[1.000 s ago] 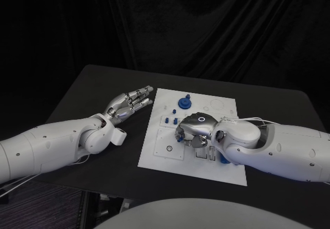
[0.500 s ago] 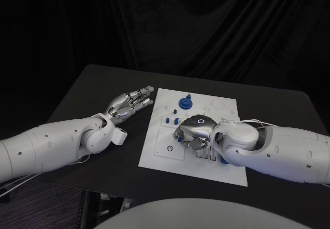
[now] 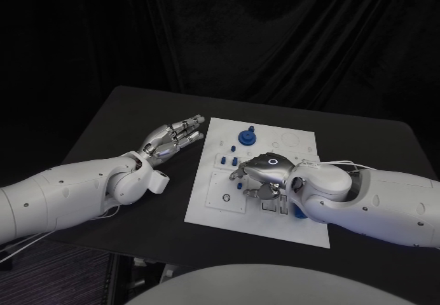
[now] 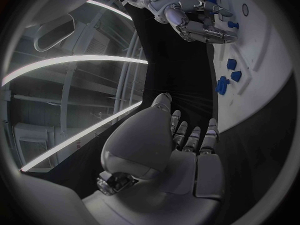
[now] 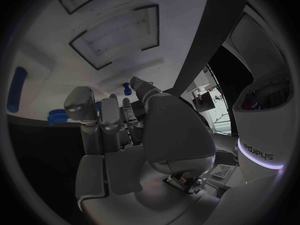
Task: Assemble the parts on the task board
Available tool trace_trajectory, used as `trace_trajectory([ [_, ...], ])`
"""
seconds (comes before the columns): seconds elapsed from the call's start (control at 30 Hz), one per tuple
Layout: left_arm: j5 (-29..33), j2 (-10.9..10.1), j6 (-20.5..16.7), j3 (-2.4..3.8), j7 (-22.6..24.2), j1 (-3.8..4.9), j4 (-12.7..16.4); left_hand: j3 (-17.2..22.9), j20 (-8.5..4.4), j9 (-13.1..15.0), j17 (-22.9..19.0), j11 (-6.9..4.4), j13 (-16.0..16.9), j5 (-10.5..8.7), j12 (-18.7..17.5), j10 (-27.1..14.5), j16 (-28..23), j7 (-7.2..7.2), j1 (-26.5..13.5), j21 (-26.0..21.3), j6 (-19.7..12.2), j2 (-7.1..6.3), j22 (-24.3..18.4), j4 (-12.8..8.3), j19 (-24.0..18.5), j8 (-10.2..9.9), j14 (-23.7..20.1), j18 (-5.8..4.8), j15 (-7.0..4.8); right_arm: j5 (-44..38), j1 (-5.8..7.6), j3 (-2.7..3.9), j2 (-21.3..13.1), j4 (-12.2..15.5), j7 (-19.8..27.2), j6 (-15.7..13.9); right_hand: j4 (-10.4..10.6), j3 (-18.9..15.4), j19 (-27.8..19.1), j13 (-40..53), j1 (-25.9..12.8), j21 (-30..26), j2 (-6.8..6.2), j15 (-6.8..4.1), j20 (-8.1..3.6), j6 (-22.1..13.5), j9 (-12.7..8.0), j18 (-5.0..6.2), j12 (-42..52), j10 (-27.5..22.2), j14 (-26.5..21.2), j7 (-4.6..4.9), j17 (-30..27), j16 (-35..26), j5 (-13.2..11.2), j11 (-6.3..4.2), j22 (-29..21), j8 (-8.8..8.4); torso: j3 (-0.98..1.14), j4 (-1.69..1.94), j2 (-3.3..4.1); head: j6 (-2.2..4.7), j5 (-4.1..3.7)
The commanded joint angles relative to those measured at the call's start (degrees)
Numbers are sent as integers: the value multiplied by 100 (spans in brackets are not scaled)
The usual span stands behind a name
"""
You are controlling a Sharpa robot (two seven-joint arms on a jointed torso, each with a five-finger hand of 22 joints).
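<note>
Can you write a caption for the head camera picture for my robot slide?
Right robot hand works over the white task board with blue parts; left robot hand hovers beside it.

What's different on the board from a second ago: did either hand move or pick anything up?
The right hand has opened slightly over the task board; whether it holds a part cannot be told. The left hand stays open above the table beside the board, and the round blue part at the far end has not moved.

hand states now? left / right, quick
Left robot hand: open, fingers extended, held above the table beside the task board, holding nothing.
Right robot hand: over the board, fingers curled down; whether it holds a part cannot be told.
</note>
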Motion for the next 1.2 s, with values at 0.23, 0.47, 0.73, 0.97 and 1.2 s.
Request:
trace_trajectory([
  [0.23,31,-19,46,5,655,-15,30,21,-8,8,-1,-16,-5,-20,-24,-20,18,23,3,12,27,34,-26,16,-5,-1,-8,31,10,151,373,19,-646,448,-68,-700,115,-233,-35,-101,113,-47,-13,34,27,-48,-142,63,36,-518,-57,37,-27,9,-22,68,626,49,-1,-2,1,-1,-12],
  [0.47,31,-23,30,5,649,-17,36,24,-12,6,-10,-12,-5,-2,-28,-26,8,16,7,8,12,30,-39,13,-11,-3,-38,30,0,289,700,18,-1300,581,-145,-687,1063,-735,217,-739,294,368,-312,12,36,-706,-661,0,-297,-581,125,-202,52,188,17,123,729,-56,1,-3,-1,-1,-79],
  [0.73,31,-24,27,4,650,-32,34,27,-16,4,-12,-14,-5,19,-29,-29,6,8,7,5,2,32,-48,15,-15,-5,-44,31,-8,528,710,-5,-1716,378,-271,-515,1572,-992,240,-1090,173,344,-419,96,79,-522,-812,-11,-383,-161,155,-117,28,206,-171,122,728,-35,-7,12,-1,-1,-120],
  [0.97,31,-39,25,4,653,-47,47,29,-17,3,-11,-14,-5,30,-30,-31,6,5,7,4,-6,35,-54,16,-17,-7,-43,31,-9,567,567,-12,-1841,280,-329,-455,1543,-894,313,-1201,214,431,-305,89,89,-431,-859,-18,-398,84,216,-133,46,243,-64,106,745,-31,-7,1,2,-1,-140],
  [1.2,31,-38,33,4,653,-59,52,29,-17,3,-11,-14,-5,30,-30,-31,6,5,7,4,-6,35,-54,16,-17,-7,-43,31,-9,576,455,-13,-1804,186,-298,-458,1447,-848,426,-1270,259,570,-133,-6,8,442,-748,-38,-299,738,311,-2,38,248,-60,-10,771,115,0,11,2,-1,-179],
])
